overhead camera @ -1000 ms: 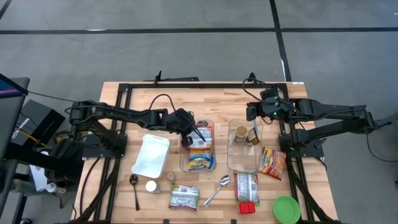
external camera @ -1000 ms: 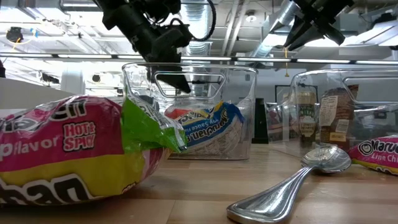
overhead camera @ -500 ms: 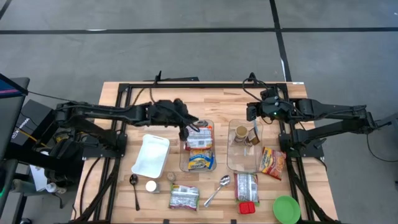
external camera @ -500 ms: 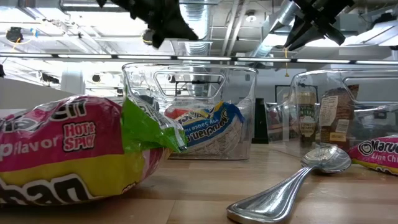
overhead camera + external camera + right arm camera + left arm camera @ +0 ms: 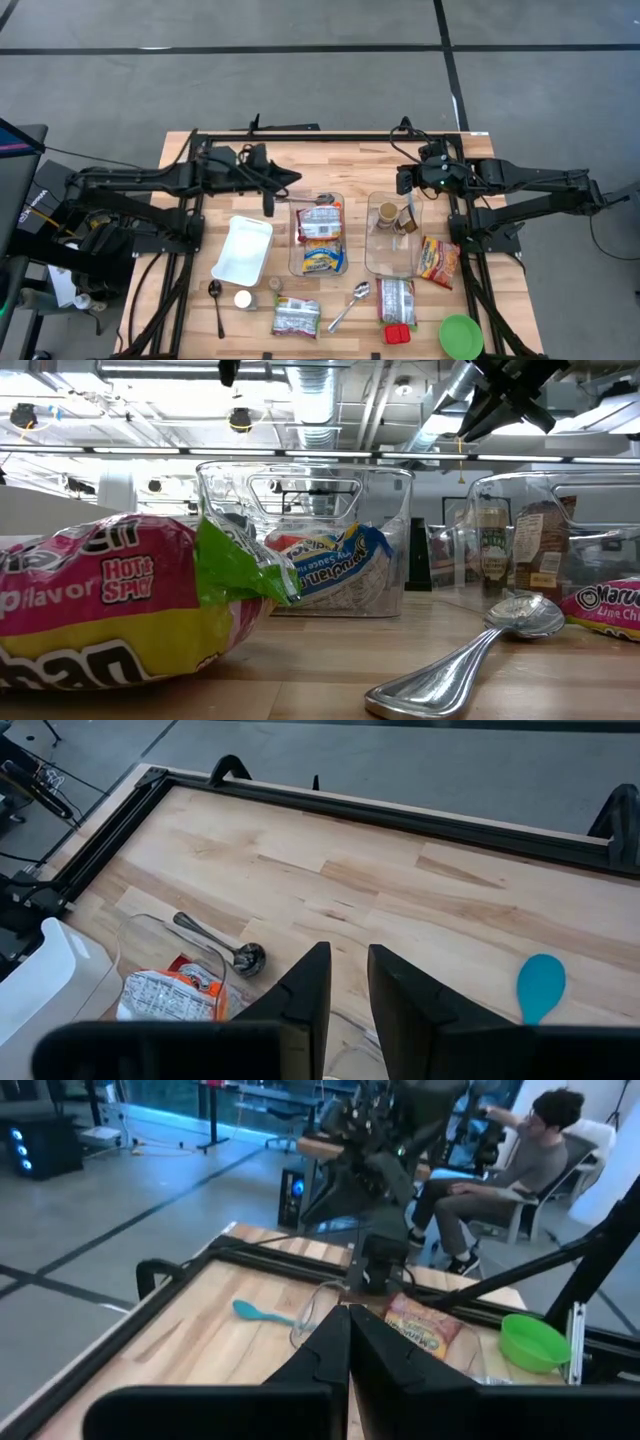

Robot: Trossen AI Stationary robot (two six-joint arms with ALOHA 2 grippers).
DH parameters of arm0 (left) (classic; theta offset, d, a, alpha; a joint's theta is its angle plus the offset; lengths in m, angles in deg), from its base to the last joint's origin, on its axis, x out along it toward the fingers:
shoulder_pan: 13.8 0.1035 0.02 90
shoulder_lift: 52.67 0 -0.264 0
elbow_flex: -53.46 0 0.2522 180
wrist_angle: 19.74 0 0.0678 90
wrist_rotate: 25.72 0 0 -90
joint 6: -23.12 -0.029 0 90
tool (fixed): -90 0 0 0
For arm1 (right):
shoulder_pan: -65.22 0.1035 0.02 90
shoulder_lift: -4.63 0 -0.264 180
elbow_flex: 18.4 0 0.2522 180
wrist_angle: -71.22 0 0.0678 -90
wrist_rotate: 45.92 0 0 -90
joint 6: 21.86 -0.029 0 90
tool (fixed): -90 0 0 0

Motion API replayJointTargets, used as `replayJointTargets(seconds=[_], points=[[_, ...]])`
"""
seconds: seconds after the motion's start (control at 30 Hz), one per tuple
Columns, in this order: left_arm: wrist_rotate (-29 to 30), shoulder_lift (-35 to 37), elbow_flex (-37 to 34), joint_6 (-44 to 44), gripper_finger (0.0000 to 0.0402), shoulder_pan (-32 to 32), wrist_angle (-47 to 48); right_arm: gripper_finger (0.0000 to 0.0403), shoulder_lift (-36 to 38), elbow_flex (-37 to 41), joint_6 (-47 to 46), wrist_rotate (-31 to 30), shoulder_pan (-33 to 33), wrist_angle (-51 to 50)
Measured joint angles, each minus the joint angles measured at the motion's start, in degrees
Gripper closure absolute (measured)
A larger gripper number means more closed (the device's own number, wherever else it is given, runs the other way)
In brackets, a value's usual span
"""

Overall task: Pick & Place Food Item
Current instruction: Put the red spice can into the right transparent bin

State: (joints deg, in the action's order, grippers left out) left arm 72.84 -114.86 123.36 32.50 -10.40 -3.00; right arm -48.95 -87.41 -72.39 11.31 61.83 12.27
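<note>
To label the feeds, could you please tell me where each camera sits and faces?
High: above the table, facing straight down; both arms show.
Low: at tabletop height, facing level across the clear bins; right hand overhead.
Left wrist: on the left arm, facing the right arm; shut left hand.
Right wrist: facing down onto the table; open right hand.
High and left wrist share the green bowl.

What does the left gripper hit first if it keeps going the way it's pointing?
Probably nothing at once. The shut left gripper points across the table toward the right arm, over bare wood. That arm's base looks like the first thing in line, though height is unclear.
</note>
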Motion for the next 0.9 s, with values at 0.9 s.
replayJointTargets(seconds=[0.9], points=[[-15.65, 1.02, 0.00, 9.30, 0.0401, -0.15, 23.19, 0.0338, 0.86, 0.02, -2.49, 23.76, 0.07, -0.75]])
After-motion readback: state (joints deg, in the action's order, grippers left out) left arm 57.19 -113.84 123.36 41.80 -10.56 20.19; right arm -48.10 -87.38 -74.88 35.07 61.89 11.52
